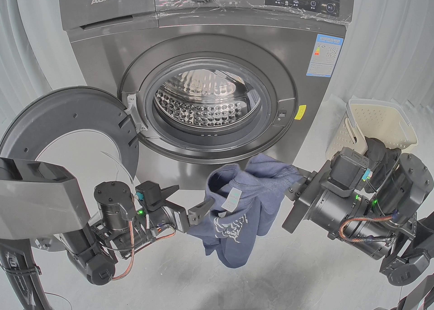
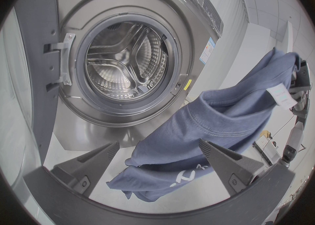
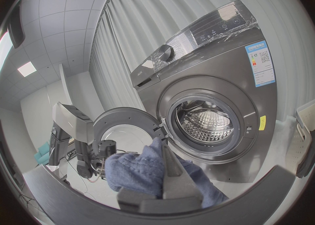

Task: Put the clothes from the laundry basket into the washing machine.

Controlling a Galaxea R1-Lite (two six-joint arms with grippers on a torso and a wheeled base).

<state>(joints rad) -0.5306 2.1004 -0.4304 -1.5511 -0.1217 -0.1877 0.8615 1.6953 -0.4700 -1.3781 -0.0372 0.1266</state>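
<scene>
Pinching the blue shirt (image 1: 246, 198) between pressed-together fingers (image 3: 172, 173) of the right gripper (image 1: 294, 187) at lower centre, just below the open drum (image 1: 205, 94) of the washing machine (image 1: 113, 49), probably for lifting in, left gripper (image 1: 194, 194) spread wide at the cloth's other edge, seemingly for a second hold.

The washing machine (image 1: 113, 53) is dark metallic grey; its drum (image 1: 199, 112) is shiny silver, dotted with rows of holes. The sweatshirt (image 1: 246, 202) is slate blue with white print and tag. The laundry basket (image 1: 391, 121) is cream and perforated; the cloth (image 1: 379, 155) in it is black.
</scene>
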